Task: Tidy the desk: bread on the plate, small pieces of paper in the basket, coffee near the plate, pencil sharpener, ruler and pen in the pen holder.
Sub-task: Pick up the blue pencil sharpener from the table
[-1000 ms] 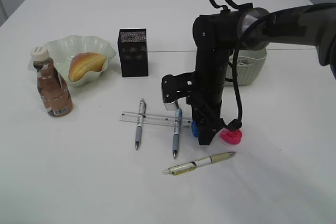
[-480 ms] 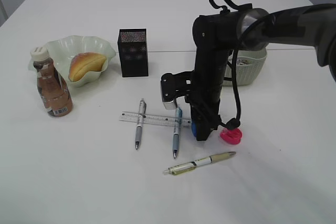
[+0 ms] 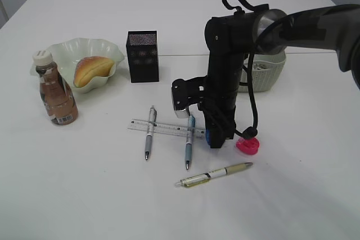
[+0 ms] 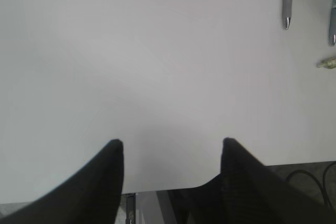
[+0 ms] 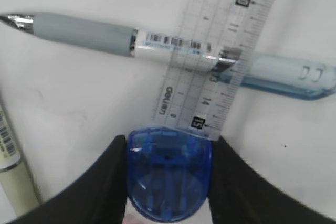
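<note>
The right gripper [image 5: 168,182] has its jaws closed on the blue pencil sharpener [image 5: 169,174], just at the ruler's [image 5: 220,51] end (over a pen [image 5: 105,38]); the left gripper [image 4: 172,174] hangs open above bare bench [image 4: 131,66].

Your white desk [image 3: 101,195] carries the black pen holder [image 3: 142,56]: plate [image 3: 73,51] and coffee bottle [image 3: 55,91] left of it, ruler [image 3: 164,128] and three pens before it, basket [image 3: 264,71] right.
</note>
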You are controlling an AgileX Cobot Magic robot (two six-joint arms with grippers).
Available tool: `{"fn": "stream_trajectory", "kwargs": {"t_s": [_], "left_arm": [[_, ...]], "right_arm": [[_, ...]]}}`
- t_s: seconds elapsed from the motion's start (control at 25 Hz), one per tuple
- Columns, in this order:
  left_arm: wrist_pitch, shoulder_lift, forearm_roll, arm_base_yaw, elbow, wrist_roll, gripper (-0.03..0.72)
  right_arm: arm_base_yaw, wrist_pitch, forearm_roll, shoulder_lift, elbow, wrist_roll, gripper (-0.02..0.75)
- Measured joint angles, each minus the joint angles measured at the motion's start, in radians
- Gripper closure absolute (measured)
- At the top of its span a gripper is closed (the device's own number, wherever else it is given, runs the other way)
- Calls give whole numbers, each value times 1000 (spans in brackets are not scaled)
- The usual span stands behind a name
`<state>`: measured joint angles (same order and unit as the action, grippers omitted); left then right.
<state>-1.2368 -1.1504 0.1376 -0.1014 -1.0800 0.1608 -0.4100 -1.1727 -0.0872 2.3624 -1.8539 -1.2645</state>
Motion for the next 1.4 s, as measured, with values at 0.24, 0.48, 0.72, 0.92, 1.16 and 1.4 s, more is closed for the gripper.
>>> {"fn": "stream_trajectory", "kwargs": {"t_s": [0.24,0.48,0.72,0.92,1.16,1.4], "left_arm": [[0,0,0,0,0,0,255],[0,0,0,0,0,0,255],[0,0,0,0,0,0,255],[0,0,0,0,0,0,255],[0,0,0,0,0,0,255],[0,0,0,0,0,0,255]], "right_arm": [[0,0,18,0,0,0,431],[0,14,76,0,-2,101,431],[0,24,94,0,-4,211,431],[0,30,126,14,-52,382,431],[0,-32,134,18,-177,549,431],[0,-46,143,18,-313,902,431]]}}
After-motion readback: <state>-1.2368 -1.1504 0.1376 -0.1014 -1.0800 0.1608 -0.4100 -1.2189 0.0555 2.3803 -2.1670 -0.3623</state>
